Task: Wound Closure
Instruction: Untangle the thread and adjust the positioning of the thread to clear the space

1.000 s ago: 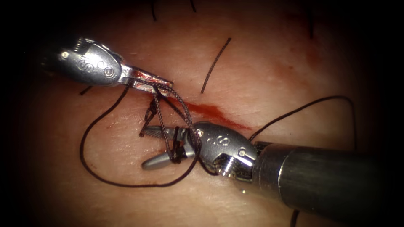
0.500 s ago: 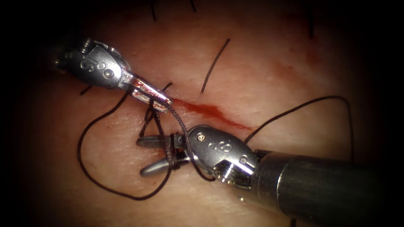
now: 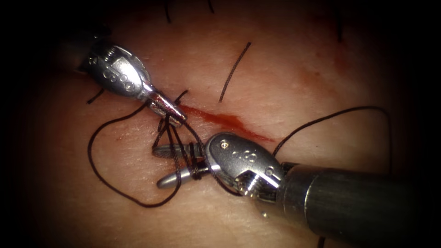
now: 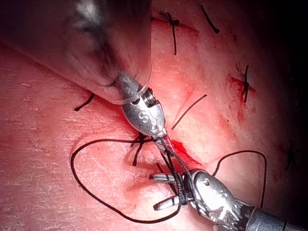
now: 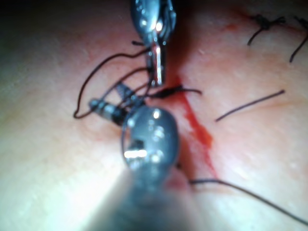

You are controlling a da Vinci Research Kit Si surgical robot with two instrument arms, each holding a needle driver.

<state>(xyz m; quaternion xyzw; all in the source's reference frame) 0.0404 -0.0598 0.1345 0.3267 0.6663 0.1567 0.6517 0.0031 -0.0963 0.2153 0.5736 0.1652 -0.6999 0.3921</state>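
The cut (image 3: 229, 122) runs slantwise across the tissue (image 3: 298, 69), with red fluid along it. My left tool (image 3: 177, 115) comes in from the upper left, its jaws shut on the dark thread (image 3: 94, 158) at the cut's left end. From there several strands run down to my right tool (image 3: 161, 165), which points left. Its jaws stand open with the thread wrapped around both. The left wrist view shows the same wraps on the right tool (image 4: 155, 192), just below the left tool (image 4: 161, 137). A wide loop of thread lies on the tissue left of the cut.
A loose cut end of thread (image 3: 234, 71) lies above the cut. More thread (image 3: 349, 109) arcs away on the right beside the right tool's shaft (image 3: 358, 206). Tied stitches (image 4: 171, 21) sit further along the tissue.
The left tool has swung down and towards the cut's left end, its jaws now steeper. The strands to the right tool are shorter. The right tool stayed open and shifted slightly.
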